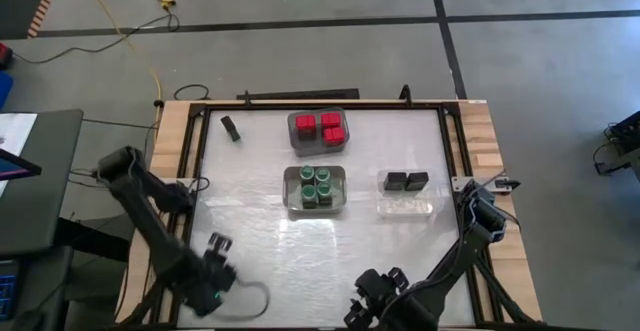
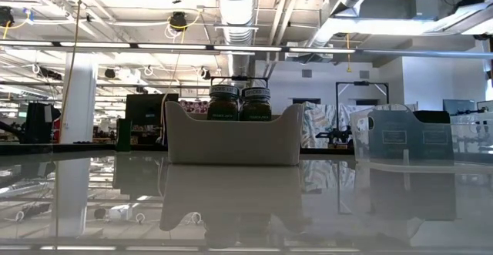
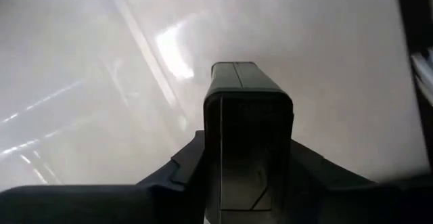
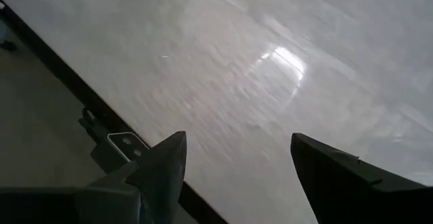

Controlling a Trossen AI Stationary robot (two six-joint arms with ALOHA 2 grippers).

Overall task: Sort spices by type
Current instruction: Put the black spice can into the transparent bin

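My left gripper (image 1: 215, 274) hangs over the table's near left part, shut on a dark grey-black rectangular tin (image 3: 248, 102), which the gripper hides in the high view. Another dark tin (image 1: 231, 127) lies alone on the table at the far left. Red-topped square containers (image 1: 320, 126) fill a grey bin at the far middle. Round green-lidded jars (image 1: 316, 184) stand in the centre bin (image 2: 231, 143). Two dark tins (image 1: 405, 180) sit in a clear bin (image 1: 405, 206) to the right. My right gripper (image 4: 237, 149) is open over the near edge, with nothing between its fingers. My left gripper pinches the dark tin by its two broad sides (image 3: 211, 153) between its two fingers (image 3: 183, 166). The fingers point down from above and run along the tin. The tin's free end (image 3: 237, 72) sticks out past the fingertips toward the table and appears clear of it.
The three bins stand in the table's far half. Bare table top (image 1: 300, 256) lies between them and the near edge. A dark frame rail (image 4: 81, 92) runs along the table's edge below my right gripper. The room beyond shows in the low view.
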